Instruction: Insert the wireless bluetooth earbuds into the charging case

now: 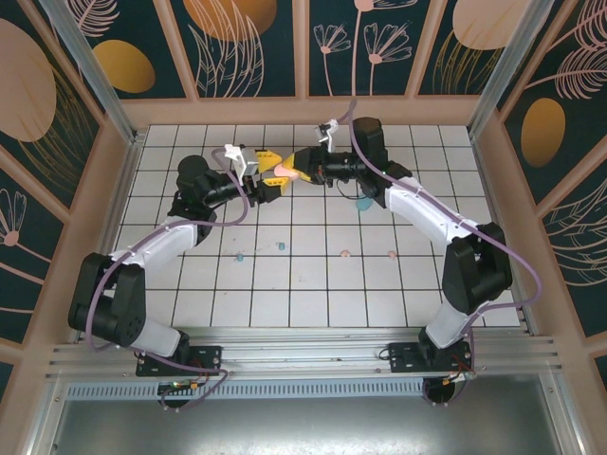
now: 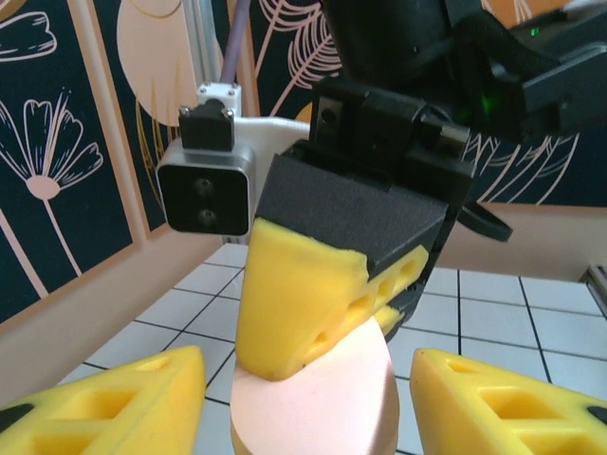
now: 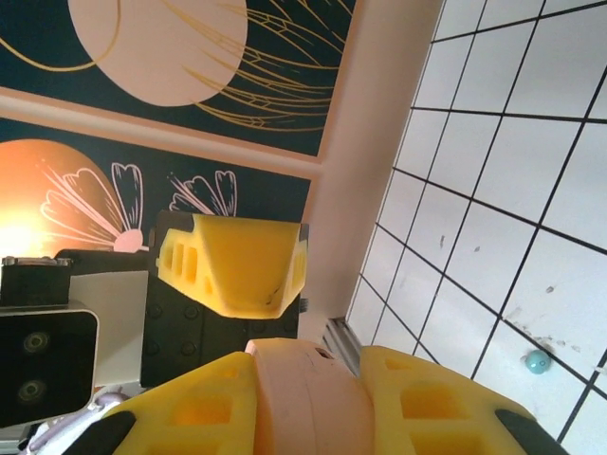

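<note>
The left gripper [image 2: 308, 403] is closest in its own wrist view. Its yellow fingers [image 2: 114, 398] are spread, with a gap on either side of the pink case [image 2: 313, 412] between them, so its jaws are open and clear of the case. The right gripper [image 3: 308, 403] is clamped on that same case [image 3: 305, 379], with a finger pressed to each flank. One of its fingers [image 2: 294, 303] also shows lying over the top of the case in the left wrist view. From above, the two grippers [image 1: 268, 176] [image 1: 302, 167] meet tip to tip in the air over the far tiles, with the case [image 1: 284, 172] between them, its length running roughly from one gripper toward the other. Just below and beside the right jaws, a teal rounded thing [image 1: 362, 202] lies partly under the right arm. The earbuds lie on the tiles well below both jaws, on the side toward the arm bases. Two are teal [image 1: 240, 256] [image 1: 281, 247] and two are pale pink [image 1: 346, 253], all well apart. They are too small to tell which way they point.
</note>
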Robot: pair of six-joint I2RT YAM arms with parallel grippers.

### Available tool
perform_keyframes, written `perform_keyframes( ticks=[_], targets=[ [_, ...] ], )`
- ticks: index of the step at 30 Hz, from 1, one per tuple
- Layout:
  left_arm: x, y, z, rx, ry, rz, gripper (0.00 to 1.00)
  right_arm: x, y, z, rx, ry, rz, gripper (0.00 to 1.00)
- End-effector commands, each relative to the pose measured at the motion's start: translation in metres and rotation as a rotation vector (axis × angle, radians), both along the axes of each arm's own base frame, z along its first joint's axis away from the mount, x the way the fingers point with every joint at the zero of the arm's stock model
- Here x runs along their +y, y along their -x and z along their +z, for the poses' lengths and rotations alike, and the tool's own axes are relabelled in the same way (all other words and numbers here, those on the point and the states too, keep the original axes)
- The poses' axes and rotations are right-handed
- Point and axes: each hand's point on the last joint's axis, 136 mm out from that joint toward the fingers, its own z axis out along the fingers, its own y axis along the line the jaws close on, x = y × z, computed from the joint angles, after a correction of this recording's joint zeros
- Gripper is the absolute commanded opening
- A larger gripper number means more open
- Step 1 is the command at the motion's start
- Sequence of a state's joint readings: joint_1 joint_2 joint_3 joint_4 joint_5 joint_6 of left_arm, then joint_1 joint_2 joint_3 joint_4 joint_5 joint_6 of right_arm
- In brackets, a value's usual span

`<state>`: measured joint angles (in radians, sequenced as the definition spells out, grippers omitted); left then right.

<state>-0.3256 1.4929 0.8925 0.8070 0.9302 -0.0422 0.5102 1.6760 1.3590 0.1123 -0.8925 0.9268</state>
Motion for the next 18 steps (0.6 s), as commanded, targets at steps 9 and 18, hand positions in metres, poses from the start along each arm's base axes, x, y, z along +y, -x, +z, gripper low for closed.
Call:
perform_keyframes(
  ticks=[9, 18],
  targets=[
    [0.004, -0.004, 0.003, -0.027, 0.092, 0.006, 0.65, -0.010, 0.006, 0.057, -0.103, -0.114, -0.032, 0.03],
    [0.002, 0.000, 0.010, -0.028, 0.111, -0.027, 0.60, -0.008, 0.005, 0.048, -0.086, -0.102, -0.033, 0.02]
  ],
)
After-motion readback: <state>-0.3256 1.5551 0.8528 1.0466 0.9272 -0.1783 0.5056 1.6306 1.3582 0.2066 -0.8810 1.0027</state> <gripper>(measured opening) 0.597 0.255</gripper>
